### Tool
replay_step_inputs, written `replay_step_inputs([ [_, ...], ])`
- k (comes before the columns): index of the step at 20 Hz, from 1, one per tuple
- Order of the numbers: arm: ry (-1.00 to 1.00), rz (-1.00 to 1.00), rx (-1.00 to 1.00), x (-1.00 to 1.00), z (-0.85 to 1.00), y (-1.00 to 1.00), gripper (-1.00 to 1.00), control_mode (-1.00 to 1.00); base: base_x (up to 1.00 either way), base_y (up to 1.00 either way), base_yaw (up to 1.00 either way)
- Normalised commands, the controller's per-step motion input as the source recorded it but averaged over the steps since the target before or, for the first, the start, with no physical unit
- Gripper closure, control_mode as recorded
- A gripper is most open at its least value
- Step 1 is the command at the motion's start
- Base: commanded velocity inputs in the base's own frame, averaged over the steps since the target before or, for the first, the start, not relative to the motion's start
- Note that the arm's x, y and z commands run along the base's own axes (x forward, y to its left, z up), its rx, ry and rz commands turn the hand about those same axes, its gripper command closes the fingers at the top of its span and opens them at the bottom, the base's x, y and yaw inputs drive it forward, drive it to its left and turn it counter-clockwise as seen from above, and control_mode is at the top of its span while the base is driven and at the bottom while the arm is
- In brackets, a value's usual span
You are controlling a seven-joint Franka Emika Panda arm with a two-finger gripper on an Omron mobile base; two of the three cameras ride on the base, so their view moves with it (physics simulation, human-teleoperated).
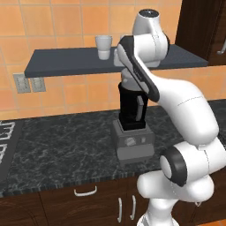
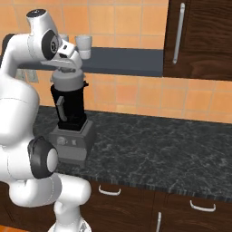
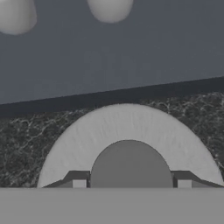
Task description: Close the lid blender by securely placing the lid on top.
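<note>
Where the arm bends forward over the black stone counter point(image 2: 158, 145), its gripper point(image 2: 68, 68) stands directly above the blender point(image 2: 70, 113), pointing straight down so that the lid point(image 2: 68, 80) meets the jar's mouth squarely. In the right base view the lid, a pale grey disc, sits level on top of the black jar, just under the hand; whether it is fully seated or resting just on the rim cannot be told from these pictures. In the hand view the lid point(image 3: 127, 131) appears as a broad light ring around a darker raised knob point(image 3: 130, 166), and the two finger tips point(image 3: 78, 181) stand on either side of that knob, close against it. The pincer thus appears closed on the knob, which serves as the natural handle for a flat disc.

The blender stands on its boxy grey base point(image 1: 132, 143) near the counter's front, below a dark wall shelf point(image 1: 66, 62) carrying white cups point(image 1: 103, 46). The shelf sits behind the blender and leaves the space above it open for the arm.

As a judgement, the placing is at or near its end; what remains is a firm press down and release.
</note>
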Motion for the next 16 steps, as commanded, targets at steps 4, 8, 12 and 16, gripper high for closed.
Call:
replay_step_inputs([
  [4, -0.02, 0.01, -0.01, 0.0, 0.0, 0.06, 1.0, -1.0, 0.0, 0.0, 0.0],
  [8, -0.06, 0.0, 0.0, 0.18, 0.0, 0.06, 1.0, -1.0, 0.0, 0.0, 0.0],
  [12, 0.0, -0.01, 0.0, 0.31, 0.0, 0.03, 1.0, -1.0, 0.0, 0.0, 0.0],
  [16, 0.0, 0.0, 0.0, 0.14, 0.0, 0.1, 1.0, -1.0, 0.0, 0.0, 0.0],
])
